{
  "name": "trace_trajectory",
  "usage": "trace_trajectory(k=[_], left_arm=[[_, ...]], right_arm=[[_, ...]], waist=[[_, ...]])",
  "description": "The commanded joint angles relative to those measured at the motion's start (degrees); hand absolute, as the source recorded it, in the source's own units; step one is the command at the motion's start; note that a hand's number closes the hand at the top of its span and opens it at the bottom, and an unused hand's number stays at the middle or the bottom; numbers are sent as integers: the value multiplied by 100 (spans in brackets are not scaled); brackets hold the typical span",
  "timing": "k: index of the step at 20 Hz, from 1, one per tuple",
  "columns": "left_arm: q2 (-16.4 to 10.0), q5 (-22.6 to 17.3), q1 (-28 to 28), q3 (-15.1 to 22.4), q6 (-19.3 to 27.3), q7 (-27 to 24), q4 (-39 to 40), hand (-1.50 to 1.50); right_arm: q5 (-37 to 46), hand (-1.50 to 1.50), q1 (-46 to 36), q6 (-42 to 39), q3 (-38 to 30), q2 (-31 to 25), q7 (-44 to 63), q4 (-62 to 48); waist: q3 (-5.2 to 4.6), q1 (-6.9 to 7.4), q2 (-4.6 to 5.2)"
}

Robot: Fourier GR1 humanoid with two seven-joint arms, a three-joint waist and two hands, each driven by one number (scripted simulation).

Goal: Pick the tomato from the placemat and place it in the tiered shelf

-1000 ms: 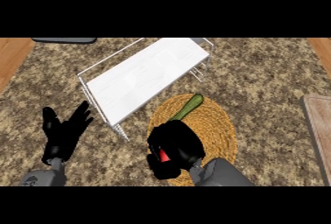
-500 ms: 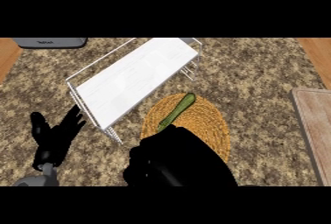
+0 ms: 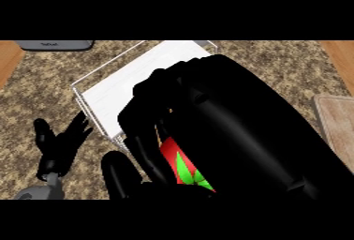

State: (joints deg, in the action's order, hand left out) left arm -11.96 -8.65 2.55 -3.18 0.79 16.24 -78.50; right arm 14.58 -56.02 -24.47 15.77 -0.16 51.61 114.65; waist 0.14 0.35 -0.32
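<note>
Close under the view and filling most of its middle and right, the right hand [image 3: 235, 131] is a big black mass whose fingers [image 3: 149, 140] curl round the tomato [image 3: 181, 161]. The tomato is pinched between those fingers and the palm. Only a red sliver with bright green leaf points shows, low in the view just right of centre. The thumb [image 3: 121, 173] sticks out to the near left of it.

Just beyond the hand and to its left stands the shelf [image 3: 124, 86], a white flat panel inside a thin wire frame, set at a slant. The hand covers its right and near parts, so I cannot tell how high the tomato is above it.

Further left, close beside the shelf's near corner, the left hand [image 3: 62, 140] rests with fingers spread and pointing away, holding nothing.

At the far left edge lies a flat grey thing [image 3: 55, 44]; it bears a small pale marking too small to read. At the right edge a pale wooden board [image 3: 339, 122] lies on the desk [image 3: 276, 61], whose top is speckled brown stone. Wood-coloured strips show in the far left and far right corners.
</note>
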Motion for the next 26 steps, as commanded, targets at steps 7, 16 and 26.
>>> trace_trajectory(k=[7, 16, 26], left_arm=[[290, 124, 12, 122, 124, -42, 113, 0], [219, 126, 15, 76, -47, -112, 163, 0], [227, 238, 37, 79, -58, -153, 235, 0]], right_arm=[[-105, 150, -1897, 50, -1506, -295, -442, -2324], [212, 150, -2637, -7, -1539, -522, -2039, -4478], [1093, 150, -3095, 755, -1279, -317, -3435, -6201]], waist=[[-18, 28, 39], [-22, 91, 68], [-22, 108, 71]])
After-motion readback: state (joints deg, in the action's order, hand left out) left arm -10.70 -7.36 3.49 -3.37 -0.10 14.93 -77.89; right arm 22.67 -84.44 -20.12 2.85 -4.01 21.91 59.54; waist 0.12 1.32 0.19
